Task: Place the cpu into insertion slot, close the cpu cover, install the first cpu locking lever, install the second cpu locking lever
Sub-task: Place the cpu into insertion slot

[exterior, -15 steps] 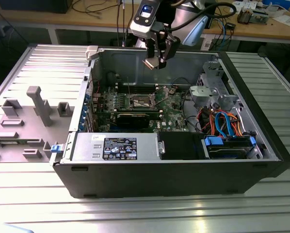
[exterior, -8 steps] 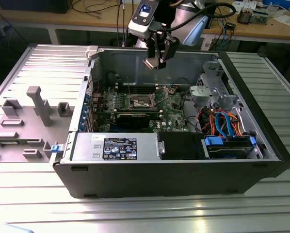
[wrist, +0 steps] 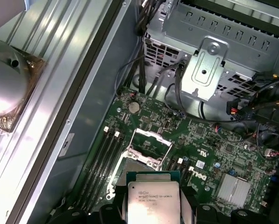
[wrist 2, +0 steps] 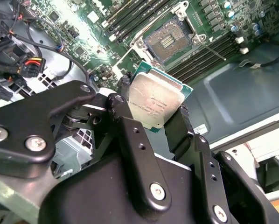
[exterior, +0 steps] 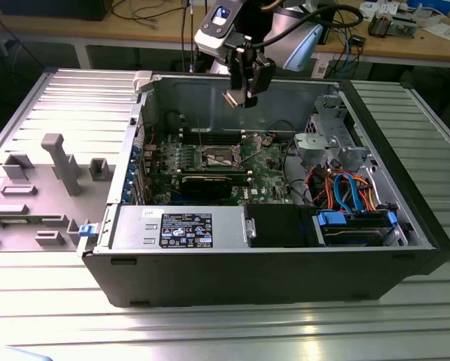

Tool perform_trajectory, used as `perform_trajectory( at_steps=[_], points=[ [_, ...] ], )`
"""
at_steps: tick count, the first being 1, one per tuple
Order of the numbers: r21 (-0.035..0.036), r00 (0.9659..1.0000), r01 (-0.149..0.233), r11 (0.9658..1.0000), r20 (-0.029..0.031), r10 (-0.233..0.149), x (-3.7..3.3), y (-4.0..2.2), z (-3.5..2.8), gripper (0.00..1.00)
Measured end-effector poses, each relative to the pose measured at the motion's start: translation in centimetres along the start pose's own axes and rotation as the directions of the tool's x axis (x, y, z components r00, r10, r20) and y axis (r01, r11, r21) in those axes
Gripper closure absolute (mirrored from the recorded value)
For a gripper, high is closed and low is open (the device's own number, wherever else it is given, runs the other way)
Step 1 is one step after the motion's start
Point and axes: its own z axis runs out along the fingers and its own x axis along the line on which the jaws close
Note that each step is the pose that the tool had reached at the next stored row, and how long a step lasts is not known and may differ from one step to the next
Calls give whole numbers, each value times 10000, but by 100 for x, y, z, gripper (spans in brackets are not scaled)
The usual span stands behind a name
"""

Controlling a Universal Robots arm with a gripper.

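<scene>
One robot arm (exterior: 293, 41) hangs over an open computer case (exterior: 247, 278) on the ribbed worktop (exterior: 210, 331) in the exterior view. Second wrist view: jaws clamp the cpu (wrist 2: 156, 103) by its edges, clear of the bare insertion slot (wrist 2: 170, 42). First wrist view: the cpu cover (wrist: 151, 142) stands raised.

The cpu (wrist 2: 154, 99) sits in the pincer (wrist 2: 153, 102); the insertion slot (wrist 2: 170, 42) lies below.
</scene>
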Motion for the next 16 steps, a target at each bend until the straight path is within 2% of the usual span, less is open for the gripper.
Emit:
perform_trajectory(
  at_steps=[7,11,16],
  points=[
    [-12,9984,-558,9984,48,558,0,0,0,46],
    [-20,9960,-895,9960,76,895,0,0,0,46],
    [-23,9952,-975,9952,83,975,0,0,0,46]
  ],
)
